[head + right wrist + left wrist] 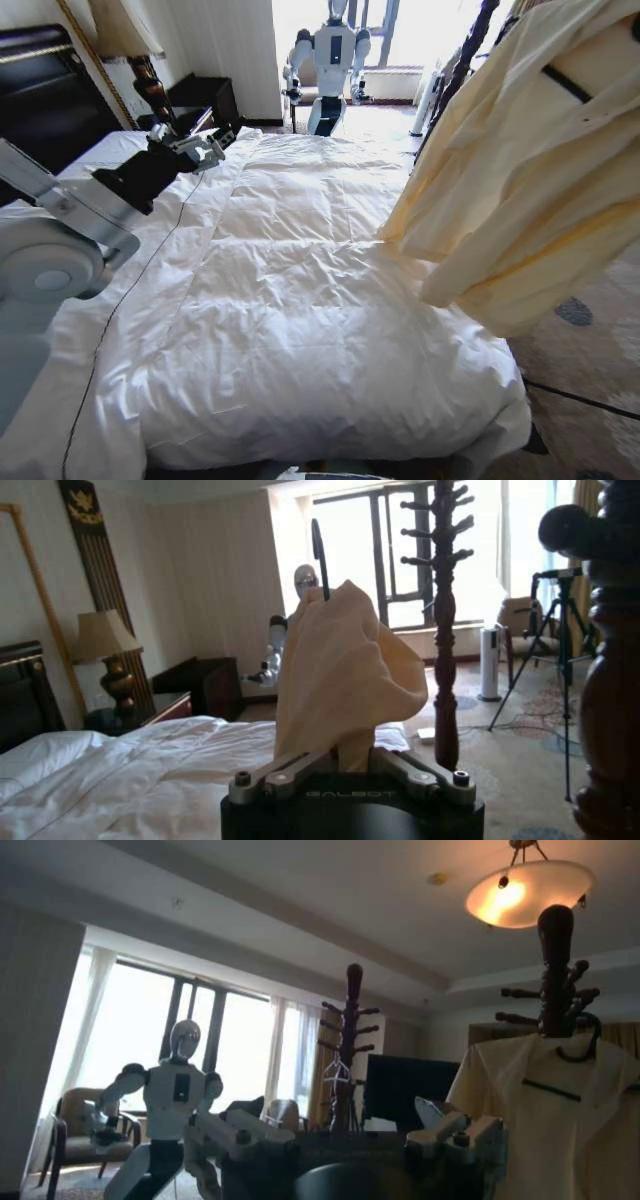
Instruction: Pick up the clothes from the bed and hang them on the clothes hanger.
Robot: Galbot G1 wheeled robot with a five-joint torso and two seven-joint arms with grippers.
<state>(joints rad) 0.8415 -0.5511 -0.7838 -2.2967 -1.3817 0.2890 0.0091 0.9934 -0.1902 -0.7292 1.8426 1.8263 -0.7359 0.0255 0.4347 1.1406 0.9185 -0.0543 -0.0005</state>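
The clothes (530,170), a pale yellow-cream long-sleeved top, are hanging in the air beyond the bed's right edge, up at the right side of the head view, with the lower folds drooping toward the duvet's right border without clearly touching it. In the left wrist view the top (540,1132) is sitting on the clothes hanger (580,1046), whose dark curved hook is resting against a dark twisted wooden post (555,967) with short pegs, and a dark bar of the hanger is showing across the chest of the fabric. The right gripper (352,769) is closing narrowly on a gathered fold of the top (345,682), the cloth rising straight up from between its fingers (285,771) into a bunched peak. The left gripper (215,140) is hovering over the bed's far left part, near the pillow side, well apart from the garment; in its own wrist view the left gripper (345,1129) is standing wide, with nothing between its fingers (245,1129). The bed (300,300) is lying under a rumpled white duvet, its surface bare in the middle, and a thin dark cable (130,290) is trailing across its left side. Another white robot (328,60) is standing beyond the bed's far edge by the bright window.
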